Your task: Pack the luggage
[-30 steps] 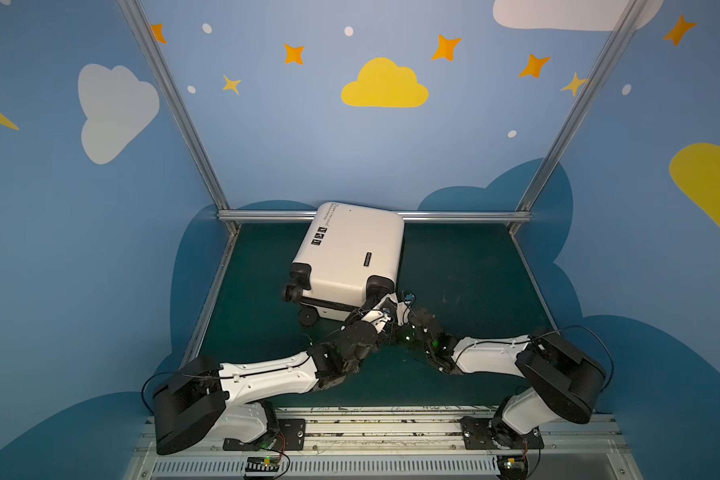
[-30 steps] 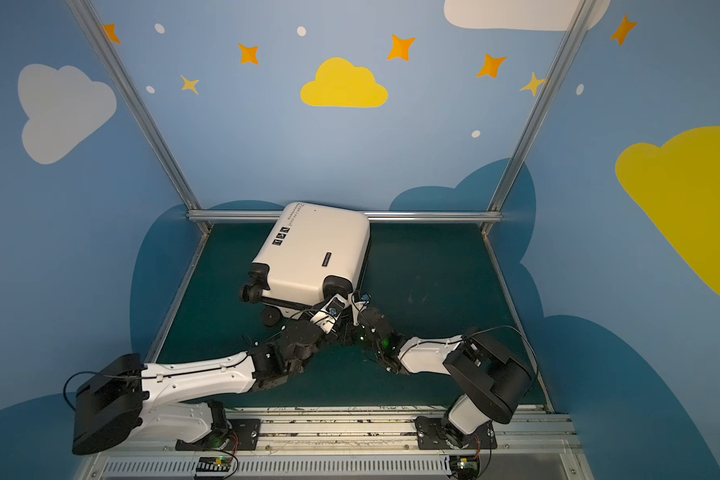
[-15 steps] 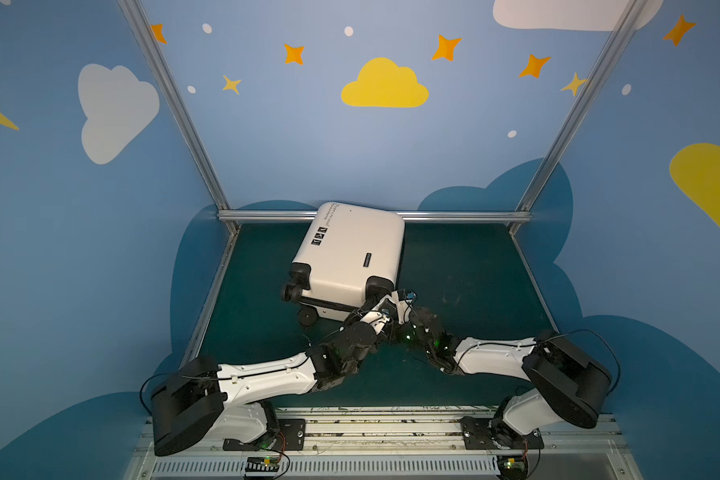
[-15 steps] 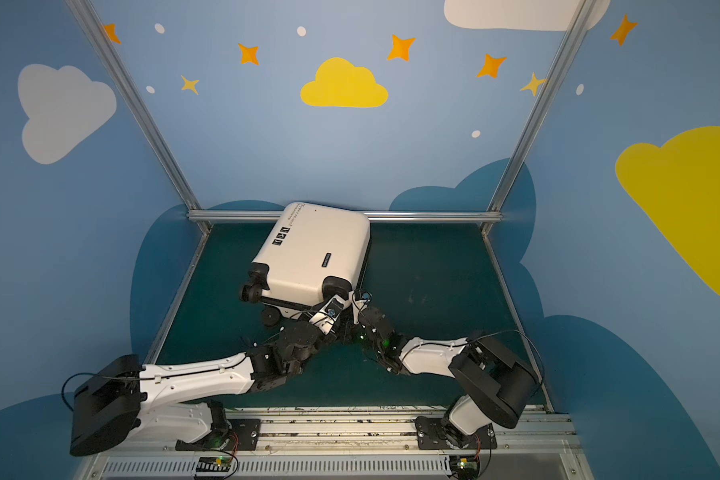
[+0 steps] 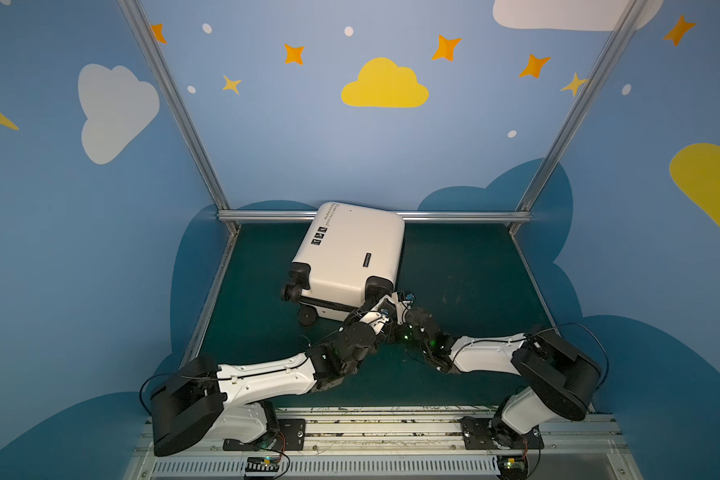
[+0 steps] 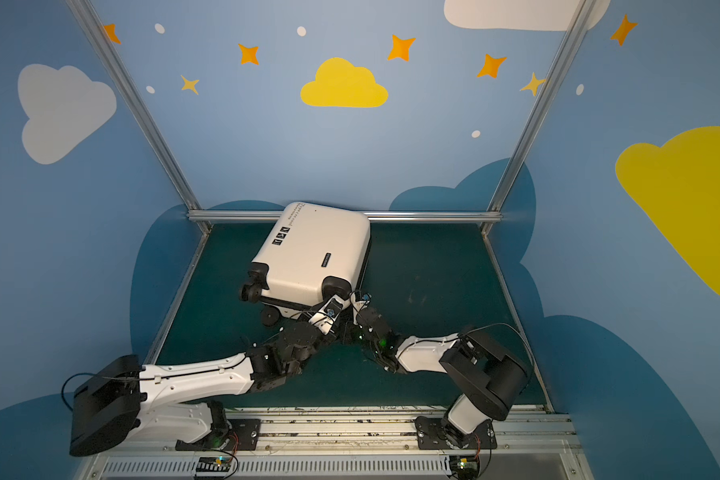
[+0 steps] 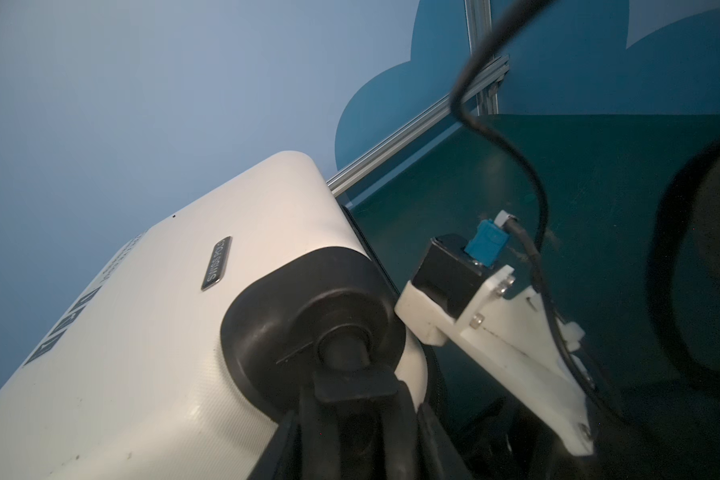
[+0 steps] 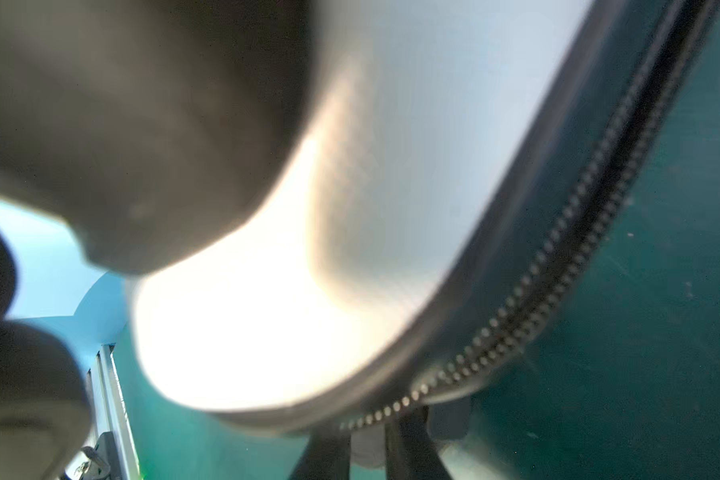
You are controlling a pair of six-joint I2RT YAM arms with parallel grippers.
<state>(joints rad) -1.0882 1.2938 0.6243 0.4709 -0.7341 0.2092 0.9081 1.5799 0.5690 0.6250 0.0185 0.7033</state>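
The luggage (image 5: 350, 253) lies on the table (image 5: 466, 266) toward 12 o'clock, far end by the back rail (image 5: 454, 216), with open green at 3 o'clock; the left pincer (image 7: 358, 419) clamps its 5 o'clock wheel (image 7: 344, 353), and I cannot tell the right pincer's (image 8: 368, 440) gap at the zipper (image 8: 558, 257).

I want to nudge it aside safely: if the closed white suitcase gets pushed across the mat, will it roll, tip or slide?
The luggage lies flat on its broad side, so tipping seems unlikely. Its wheels point sideways, not down, so it probably slides rather than rolls. The hard shell looks stiff.
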